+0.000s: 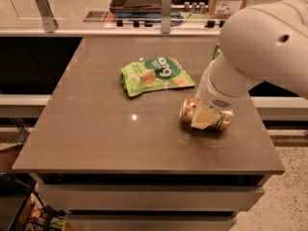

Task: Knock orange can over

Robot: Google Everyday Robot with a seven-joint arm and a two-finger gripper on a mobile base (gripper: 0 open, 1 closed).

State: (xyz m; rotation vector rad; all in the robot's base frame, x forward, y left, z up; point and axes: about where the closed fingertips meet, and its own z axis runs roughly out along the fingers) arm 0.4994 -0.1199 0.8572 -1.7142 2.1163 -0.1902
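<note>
Jaws sit over the orange can [217, 121] lying sideways on the table [96, 143].

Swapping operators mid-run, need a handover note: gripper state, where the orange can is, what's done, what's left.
Gripper: low over the right side of the table, directly at the orange can and overlapping it in the camera view.
Orange can: appears to lie on its side on the table, one end facing left, in front of and to the right of the green snack bag.
Done: the can looks knocked over.
Left: probably just lift the arm clear and confirm the can rests flat.
</note>
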